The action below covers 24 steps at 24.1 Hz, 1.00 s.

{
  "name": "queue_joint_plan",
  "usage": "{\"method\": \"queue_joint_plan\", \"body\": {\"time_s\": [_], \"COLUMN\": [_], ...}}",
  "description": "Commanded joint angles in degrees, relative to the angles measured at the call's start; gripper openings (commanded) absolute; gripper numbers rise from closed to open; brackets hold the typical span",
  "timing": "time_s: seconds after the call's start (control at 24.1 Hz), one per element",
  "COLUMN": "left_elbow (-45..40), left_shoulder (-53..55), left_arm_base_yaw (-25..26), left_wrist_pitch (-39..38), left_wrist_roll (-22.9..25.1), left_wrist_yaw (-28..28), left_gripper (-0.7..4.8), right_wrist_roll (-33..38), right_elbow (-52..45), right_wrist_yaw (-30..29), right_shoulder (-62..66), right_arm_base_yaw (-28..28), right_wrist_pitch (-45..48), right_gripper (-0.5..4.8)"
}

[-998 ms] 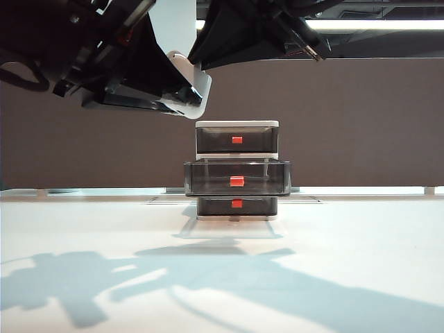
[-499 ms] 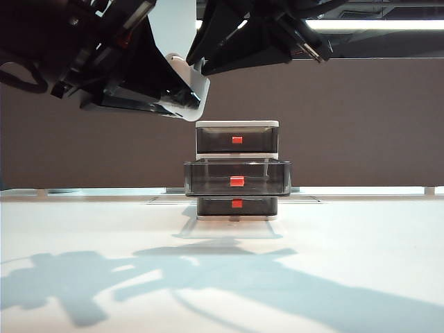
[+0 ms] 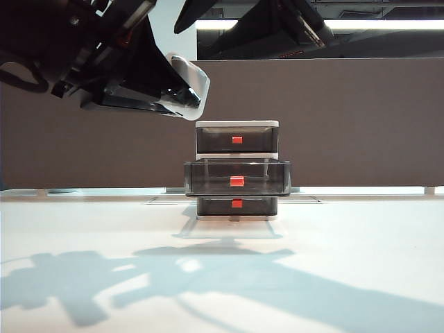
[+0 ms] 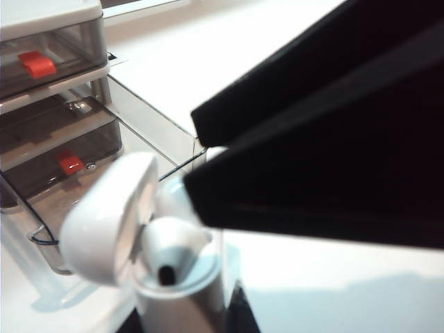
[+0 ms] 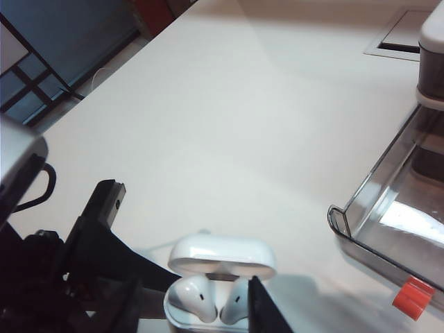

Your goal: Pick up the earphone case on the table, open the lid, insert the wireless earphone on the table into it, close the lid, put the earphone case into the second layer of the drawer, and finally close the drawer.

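Tools first. Left tool (image 3: 182, 94) up high, over the worktop, above and left of the drawer (image 3: 237, 171); pinching the earphone case (image 5: 220, 288) by its lower body, case upright w/ lid tipped open. Right wrist view shows two white buds seated in the case, stems down. So pick-up, lid-open and earphone insert look done.

Right tool (image 3: 291, 21) high at top of exterior view, right of the left tool, clear of the case; only dark parts show there, and the right wrist view catches one dark finger (image 5: 262, 309) beside the case. Fingers apart. Nothing visibly in it.

Drawer unit at far edge, centre. The second layer of the drawer (image 3: 237, 178) pulled out toward the camera, red tab (image 3: 237, 182) on front, sitting below the held case; top and bottom layers pushed in. Can't tell if anything's in the tray.

Left to do, judging by this: shut lid, lower case into open mid tray, push tray in. Roughly past halfway.
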Motion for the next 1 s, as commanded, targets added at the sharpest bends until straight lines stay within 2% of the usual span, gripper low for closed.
{"method": "queue_joint_plan", "body": {"time_s": [0.04,0.21,0.25,0.33,0.37,0.5,0.62,0.67,0.79,1.0], "left_elbow": [0.2,0.2,0.2,0.2,0.2,0.2,0.2,0.2,0.2,0.2], "left_shoulder": [-0.2,-0.2,-0.2,-0.2,-0.2,-0.2,-0.2,-0.2,-0.2,-0.2], "left_arm_base_yaw": [0.0,0.0,0.0,0.0,0.0,0.0,-1.2,-2.1,-4.2,-6.1], "left_wrist_pitch": [1.0,1.0,1.0,1.0,1.0,1.0,1.2,1.5,2.3,5.2], "left_wrist_roll": [0.0,0.0,0.0,0.0,0.1,1.0,3.3,4.2,6.9,6.8], "left_wrist_yaw": [0.2,0.2,0.2,0.2,0.2,0.2,0.2,0.2,0.2,0.2], "left_gripper": [0.13,0.13,0.13,0.13,0.13,0.13,0.12,0.12,0.13,0.13], "right_wrist_roll": [-1.1,-3.8,-4.2,-4.9,-5.0,-5.0,-4.9,-4.9,-5.0,-4.9], "right_elbow": [0.1,0.1,0.1,0.1,0.1,0.1,0.1,0.2,0.2,0.2], "right_wrist_yaw": [0.4,3.4,3.8,3.8,2.5,-6.5,-24.6,-28.5,-32.4,-39.5], "right_shoulder": [-0.9,-2.1,-2.3,-3.0,-3.4,-3.2,-1.9,-1.4,0.2,3.4], "right_arm_base_yaw": [-0.2,-1.6,-2.2,-3.8,-5.7,-10.8,-19.5,-21.3,-22.0,-22.0], "right_wrist_pitch": [0.7,0.8,0.8,0.6,0.3,-0.1,-0.7,-0.4,0.0,0.0], "right_gripper": [2.13,2.07,1.83,0.34,-0.01,-0.01,-0.01,-0.01,-0.01,-0.01]}}
